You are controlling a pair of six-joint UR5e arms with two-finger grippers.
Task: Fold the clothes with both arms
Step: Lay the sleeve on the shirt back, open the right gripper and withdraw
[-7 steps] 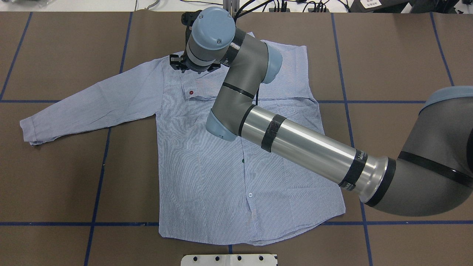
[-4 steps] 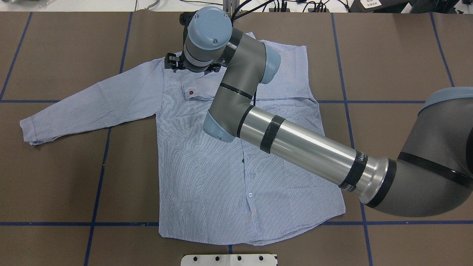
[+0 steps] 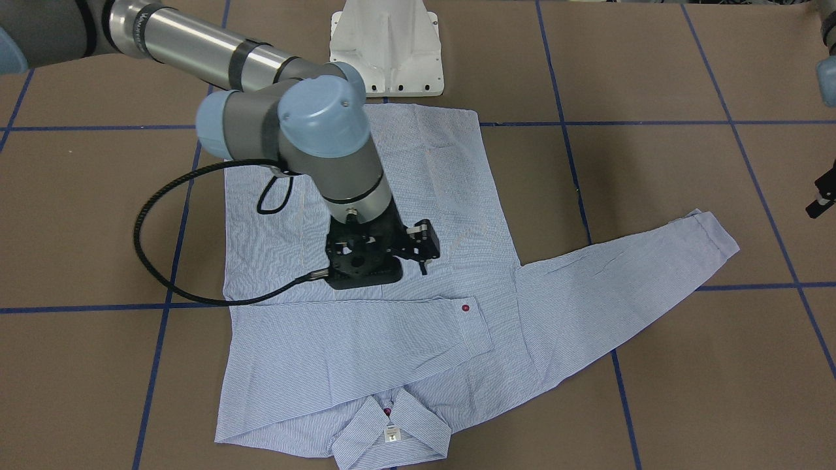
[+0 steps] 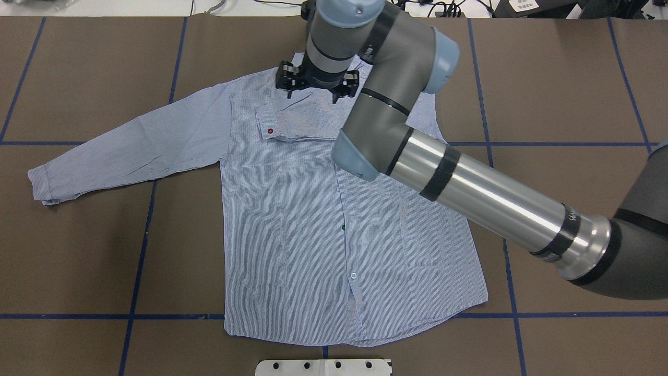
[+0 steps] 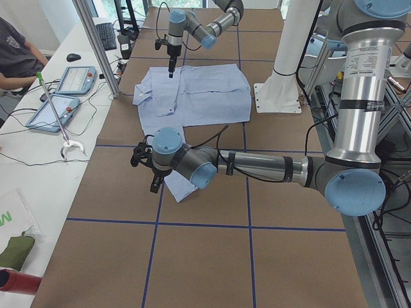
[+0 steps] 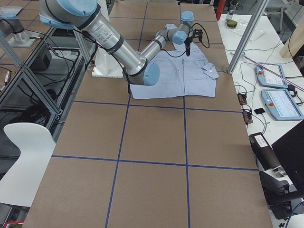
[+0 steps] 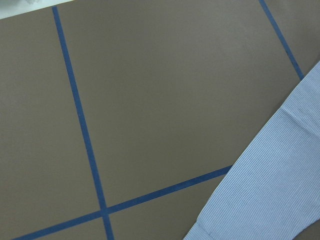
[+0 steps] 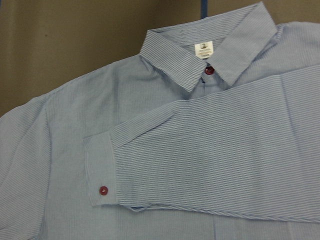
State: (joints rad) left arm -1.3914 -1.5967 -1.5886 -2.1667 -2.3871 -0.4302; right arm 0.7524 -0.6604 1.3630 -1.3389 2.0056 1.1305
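Overhead exterior, right pincer (image 4: pixel 317 87) tips hidden above shirt (image 4: pixel 292 235), state unclear, left pincer (image 5: pixel 146 168) out of frame.

All round your left pincer (image 4: pixel 313 87) spreads the brown table cover (image 4: pixel 548 78), gridded with blue tape lines (image 4: pixel 548 143). Back from the pincer, on the robot's side, stands the white pedestal base (image 3: pixel 386 49). Beyond the pincer, past the table's far edge, a white bench (image 5: pixel 38 160) carries two tablets (image 5: pixel 76 79), a keyboard (image 5: pixel 105 35) and a mouse (image 5: pixel 73 57). A seated person (image 5: pixel 16 54) is at it.
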